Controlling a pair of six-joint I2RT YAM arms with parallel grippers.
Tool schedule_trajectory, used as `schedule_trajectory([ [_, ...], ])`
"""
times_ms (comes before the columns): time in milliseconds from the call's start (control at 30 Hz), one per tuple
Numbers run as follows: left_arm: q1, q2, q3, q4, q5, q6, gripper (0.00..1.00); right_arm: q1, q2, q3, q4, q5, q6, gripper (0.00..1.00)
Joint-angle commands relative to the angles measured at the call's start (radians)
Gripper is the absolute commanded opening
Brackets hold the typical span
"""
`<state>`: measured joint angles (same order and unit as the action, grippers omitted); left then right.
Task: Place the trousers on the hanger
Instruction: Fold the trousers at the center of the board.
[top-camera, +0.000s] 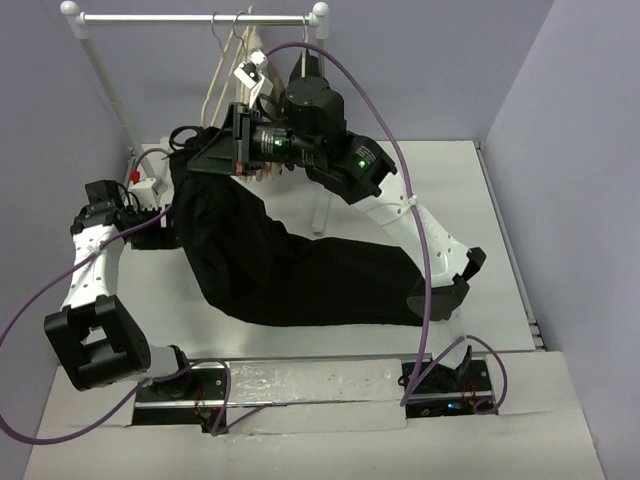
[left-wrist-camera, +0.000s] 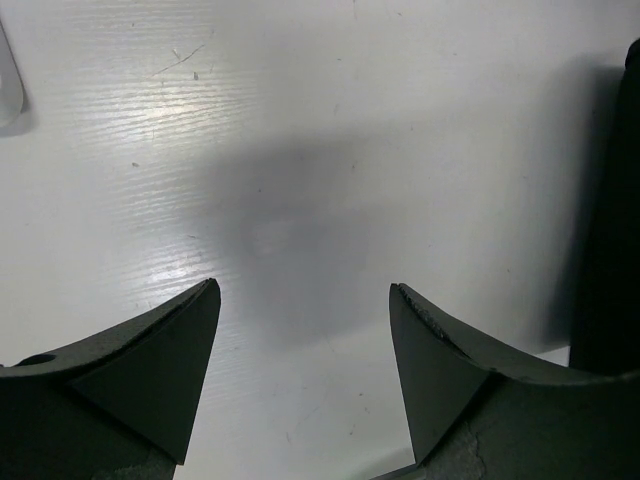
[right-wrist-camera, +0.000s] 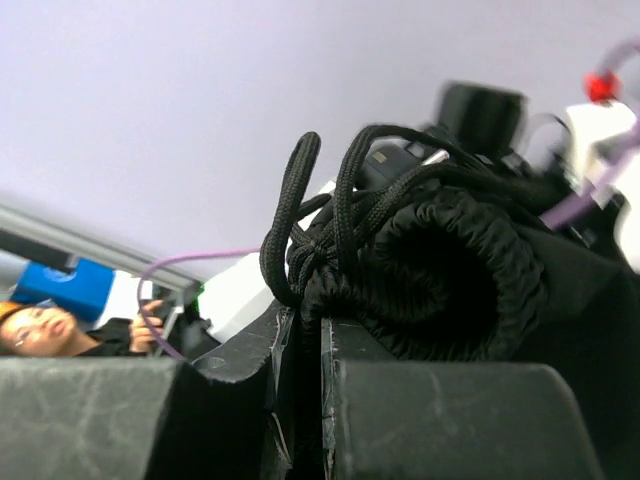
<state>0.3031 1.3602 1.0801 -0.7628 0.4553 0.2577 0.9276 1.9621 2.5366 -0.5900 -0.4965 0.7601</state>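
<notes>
Bare surface (left-wrist-camera: 300, 120) lies under the left tool (left-wrist-camera: 302, 295). The trousers (top-camera: 300, 280) cover the middle; hangers (top-camera: 218, 75) crowd the rail (top-camera: 190, 18).

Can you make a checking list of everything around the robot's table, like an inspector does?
Surface: white table, shiny.
Job's things: black trousers sprawled across the table, waistband end raised; cream hangers hanging on the rail.
Clutter: nothing seen.
Grippers: left gripper, fingers open over bare table beside the trousers; right gripper, fingers shut on the trousers' waistband and drawstring.
Cables: purple cables looping off both arms.
Surroundings: lilac walls; a person shows in the right wrist view.
</notes>
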Motion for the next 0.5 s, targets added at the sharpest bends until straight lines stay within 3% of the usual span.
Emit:
schedule_trajectory([
  [0, 0.007, 0.000, 0.047, -0.006, 0.019, 0.018, 0.78, 0.007, 0.032, 0.067, 0.212, -0.083, 0.062, 0.00],
  [100, 0.008, 0.005, 0.055, 0.005, 0.022, 0.009, 0.77, 0.008, 0.044, 0.063, 0.312, -0.138, 0.110, 0.00],
  [233, 0.010, 0.007, 0.064, 0.017, 0.022, 0.002, 0.78, -0.003, 0.040, 0.056, 0.302, -0.148, 0.084, 0.00],
  [333, 0.010, 0.010, 0.073, 0.011, 0.028, -0.006, 0.77, -0.047, -0.023, -0.071, 0.202, -0.117, -0.016, 0.00],
  [467, 0.008, 0.013, 0.078, 0.010, 0.026, -0.017, 0.77, -0.091, -0.237, -0.366, 0.024, -0.028, -0.174, 0.00],
])
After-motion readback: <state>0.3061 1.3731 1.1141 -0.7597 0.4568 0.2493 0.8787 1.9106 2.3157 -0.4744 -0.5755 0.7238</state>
